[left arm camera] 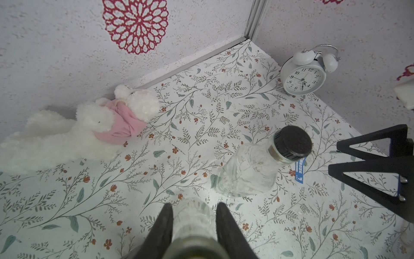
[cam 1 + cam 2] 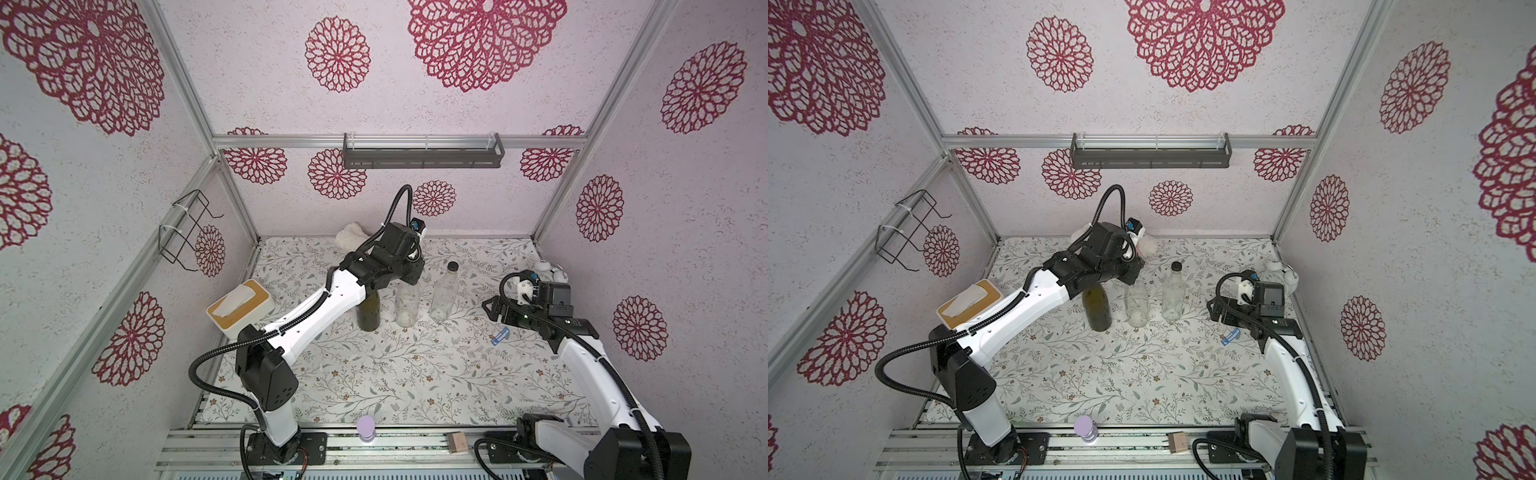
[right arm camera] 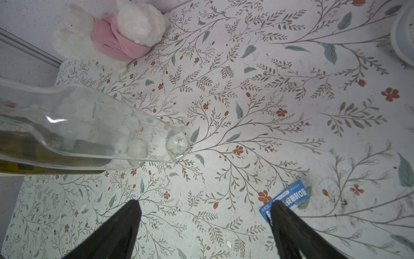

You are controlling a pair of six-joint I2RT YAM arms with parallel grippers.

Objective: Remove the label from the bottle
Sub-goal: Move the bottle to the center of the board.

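Note:
Three bottles stand in a row at mid-table. The middle one is a clear bottle (image 2: 407, 305) (image 2: 1137, 305), and my left gripper (image 1: 194, 206) is shut on its neck from above, with a dark finger (image 1: 164, 222) on each side of the glass. A dark green bottle (image 2: 369, 313) stands on its left. A clear bottle with a black cap (image 2: 444, 297) (image 1: 251, 172) stands on its right. A blue label (image 2: 500, 336) (image 3: 289, 197) lies flat on the table, off any bottle. My right gripper (image 3: 205, 203) (image 2: 494, 307) hovers open beside the label, holding nothing.
A tissue box (image 2: 239, 305) sits at the left edge. A white plush rabbit (image 1: 89, 125) lies by the back wall and an alarm clock (image 1: 304, 76) stands in the back right corner. A purple-capped bottle (image 2: 366, 428) and a wooden block (image 2: 457, 442) are on the front rail.

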